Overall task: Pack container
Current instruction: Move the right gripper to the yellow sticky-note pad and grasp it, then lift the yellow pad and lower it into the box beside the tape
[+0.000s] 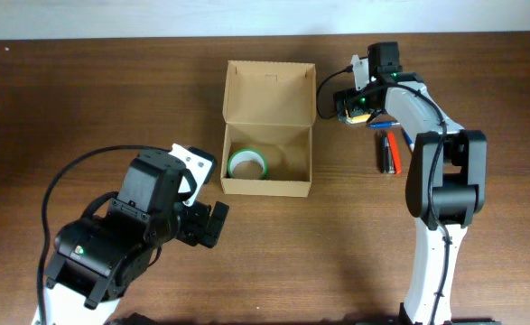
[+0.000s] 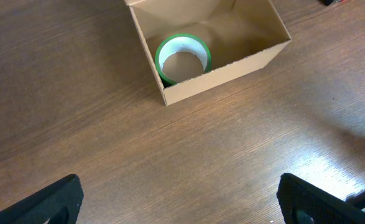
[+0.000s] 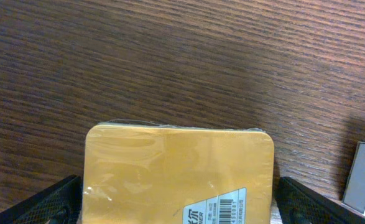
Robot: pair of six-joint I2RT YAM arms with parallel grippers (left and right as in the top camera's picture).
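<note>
Container (image 1: 267,126) sits on the desk (image 1: 84,99), flap up, green tape roll (image 1: 247,163) inside. Left claw (image 1: 212,224) gapes empty near its front-left corner. Right claw (image 1: 348,101), just right of it, straddles yellow packet (image 3: 179,174), cut off below; it is open, not clenching

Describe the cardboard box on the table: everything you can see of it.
The container is a plain brown cardboard box, rectangular and unmarked. It stands upright on the dark wooden table with its top open. Its hinged lid flap is swung back at the far side. The walls look straight and undamaged. A green tape roll lies flat inside, close against the front left corner as the overhead view shows it. The rest of the floor is bare.
</note>
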